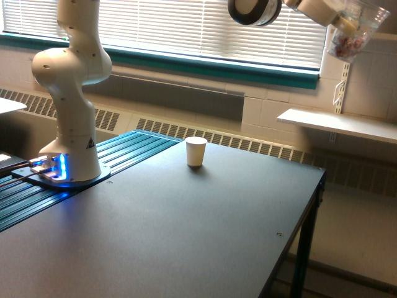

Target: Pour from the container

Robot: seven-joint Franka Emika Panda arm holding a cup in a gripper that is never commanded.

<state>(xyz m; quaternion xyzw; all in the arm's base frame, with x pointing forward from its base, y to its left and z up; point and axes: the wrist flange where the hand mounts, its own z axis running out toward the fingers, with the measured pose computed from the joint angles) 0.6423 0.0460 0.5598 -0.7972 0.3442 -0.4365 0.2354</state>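
High at the exterior view's top right, the clear plastic container (355,32) hangs tilted, with reddish-brown bits showing through its lower part. My gripper (343,22) is shut on it, and only part of the fingers shows at the frame's upper edge. A small white paper cup (196,151) stands upright on the dark table (186,236), well below the container and toward the exterior view's left of it.
The arm's white base (68,158) with blue lights stands at the table's left on a teal ribbed strip. A white shelf (338,123) juts from the wall at right. The table's right edge drops to the floor. Window blinds run along the back.
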